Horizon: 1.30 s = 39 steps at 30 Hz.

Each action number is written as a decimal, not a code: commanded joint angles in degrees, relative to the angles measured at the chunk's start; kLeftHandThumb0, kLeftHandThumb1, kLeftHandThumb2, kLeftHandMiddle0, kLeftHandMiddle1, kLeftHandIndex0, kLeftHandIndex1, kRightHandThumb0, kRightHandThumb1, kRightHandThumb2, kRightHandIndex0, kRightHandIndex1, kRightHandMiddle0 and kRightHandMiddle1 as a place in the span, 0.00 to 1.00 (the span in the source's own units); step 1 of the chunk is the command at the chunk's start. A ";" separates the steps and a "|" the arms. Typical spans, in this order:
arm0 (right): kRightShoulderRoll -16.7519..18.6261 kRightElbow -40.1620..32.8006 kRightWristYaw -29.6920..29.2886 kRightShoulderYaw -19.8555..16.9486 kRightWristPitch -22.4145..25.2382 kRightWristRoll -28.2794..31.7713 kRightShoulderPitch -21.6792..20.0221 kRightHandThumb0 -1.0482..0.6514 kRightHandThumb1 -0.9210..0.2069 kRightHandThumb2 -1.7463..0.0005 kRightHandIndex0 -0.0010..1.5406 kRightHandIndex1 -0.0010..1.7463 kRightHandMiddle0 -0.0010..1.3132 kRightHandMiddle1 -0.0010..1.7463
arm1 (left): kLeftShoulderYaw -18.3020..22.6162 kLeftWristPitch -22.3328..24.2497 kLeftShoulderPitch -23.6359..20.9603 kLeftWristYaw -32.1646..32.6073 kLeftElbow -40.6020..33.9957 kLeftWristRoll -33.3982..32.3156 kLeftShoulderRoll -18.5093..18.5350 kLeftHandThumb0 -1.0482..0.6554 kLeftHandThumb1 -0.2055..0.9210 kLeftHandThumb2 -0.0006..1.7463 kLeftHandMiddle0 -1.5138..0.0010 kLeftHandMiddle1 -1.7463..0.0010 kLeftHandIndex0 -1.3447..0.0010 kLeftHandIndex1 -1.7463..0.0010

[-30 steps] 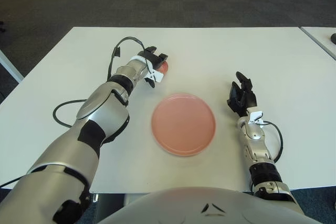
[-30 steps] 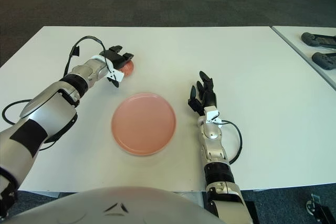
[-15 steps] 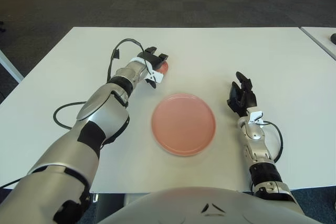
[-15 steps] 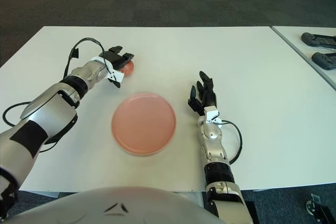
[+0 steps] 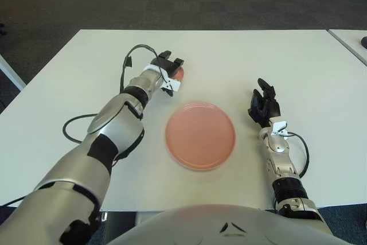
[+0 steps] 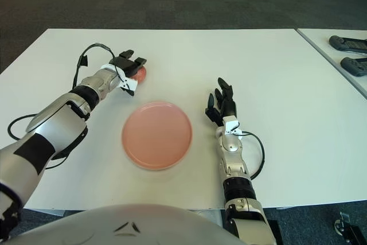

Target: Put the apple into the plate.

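Grasp step: left hand (image 5: pixel 167 68) fingers are still spread, about to curl around the apple (image 5: pixel 178 73); next, lift and carry it right and nearer to the plate (image 5: pixel 200 135). Right hand (image 5: pixel 263 106), fingers loosely extended and empty, shows right of the plate.

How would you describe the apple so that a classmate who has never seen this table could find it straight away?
Start at the white table and find the round pink plate near its middle. Look just beyond the plate towards the robot's left, where the left hand reaches. The apple is the small reddish ball half hidden under its black fingers.

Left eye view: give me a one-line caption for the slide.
Left hand at the apple beyond the empty pink plate; right hand idle right of the plate.
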 commanded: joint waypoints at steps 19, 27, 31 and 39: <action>0.09 1.81 0.81 0.37 3.79 -0.04 2.86 0.22 0.00 0.53 0.14 0.00 0.00 0.27 | -0.34 0.55 2.32 5.51 1.24 0.79 1.19 0.17 0.72 0.20 0.86 0.98 1.00 0.54; -0.26 2.22 1.02 0.57 3.97 -0.34 2.67 0.21 0.00 0.52 0.14 0.00 0.00 0.27 | 2.14 0.06 3.33 7.91 1.32 -1.53 1.49 0.30 0.59 0.45 0.70 0.35 0.74 0.15; -0.48 2.33 1.04 0.76 4.06 -0.64 2.67 0.20 0.00 0.52 0.14 0.00 0.00 0.26 | 3.21 -0.44 3.94 9.88 1.32 -2.31 1.64 0.34 0.59 0.53 0.63 0.09 0.56 0.14; -0.76 1.70 1.14 1.14 4.41 -0.84 3.01 0.20 0.00 0.52 0.14 0.00 0.00 0.26 | 2.92 1.14 5.37 13.91 1.64 -1.22 1.17 0.36 0.59 0.53 0.48 0.01 0.50 0.16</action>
